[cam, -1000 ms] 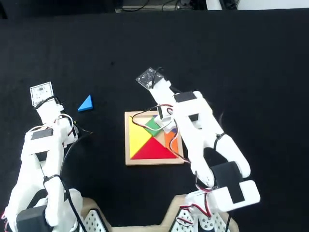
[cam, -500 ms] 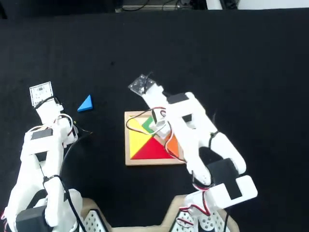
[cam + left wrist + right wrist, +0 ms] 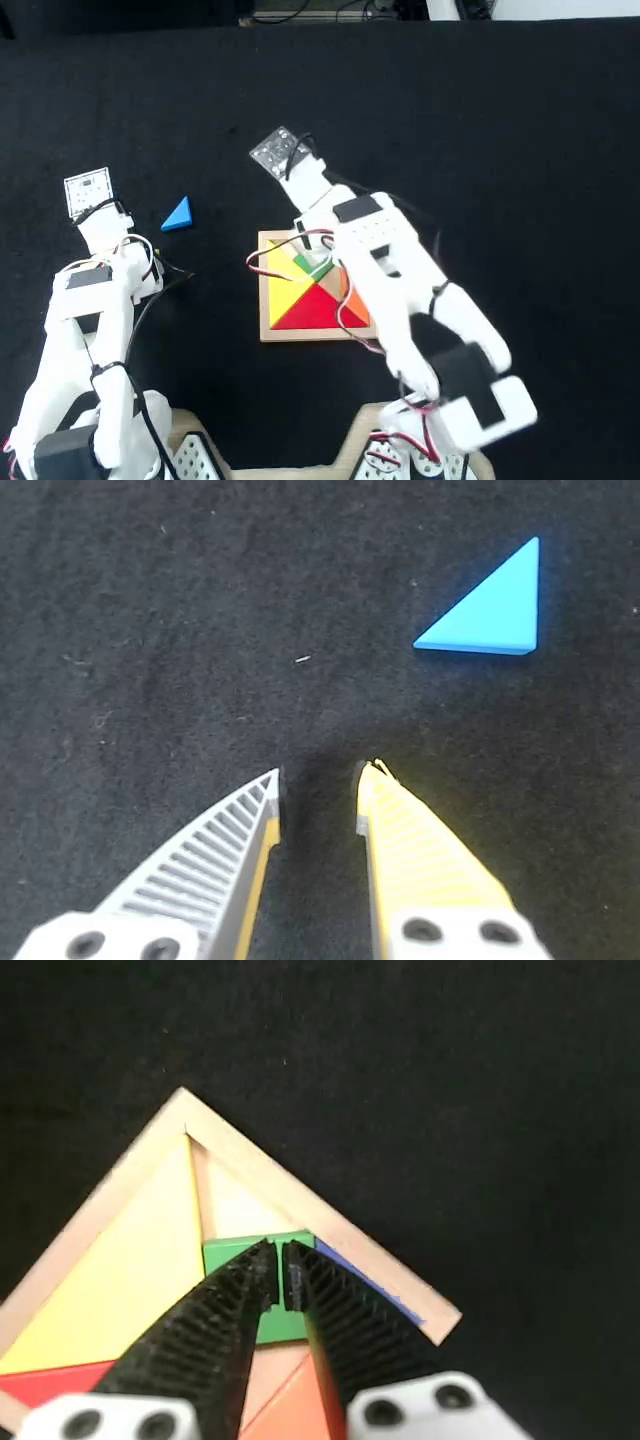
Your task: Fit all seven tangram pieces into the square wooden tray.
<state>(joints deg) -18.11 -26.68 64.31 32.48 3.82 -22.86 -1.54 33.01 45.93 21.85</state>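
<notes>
The square wooden tray [image 3: 268,330] lies mid-table holding a yellow triangle [image 3: 285,290], a red triangle [image 3: 315,312], a green square [image 3: 303,263] and an orange piece [image 3: 355,297]. My right gripper [image 3: 278,1255] is shut, its tips resting over the green square [image 3: 240,1258] near a tray corner [image 3: 185,1105]. A bare wooden triangular slot [image 3: 235,1210] shows in that corner, and a dark blue piece [image 3: 370,1285] lies along the rim. A light blue triangle [image 3: 178,215] lies loose on the cloth left of the tray. My left gripper [image 3: 318,780] hangs open, short of the blue triangle [image 3: 495,610].
The table is covered in black cloth [image 3: 500,150] with free room to the back and right. The right arm [image 3: 400,290] covers the tray's right side. The left arm [image 3: 90,300] stands at the table's left front.
The right arm has swung left over the back of the tray, its wrist shifting toward the tray's back-left corner. The left arm and the blue triangle have not moved.
</notes>
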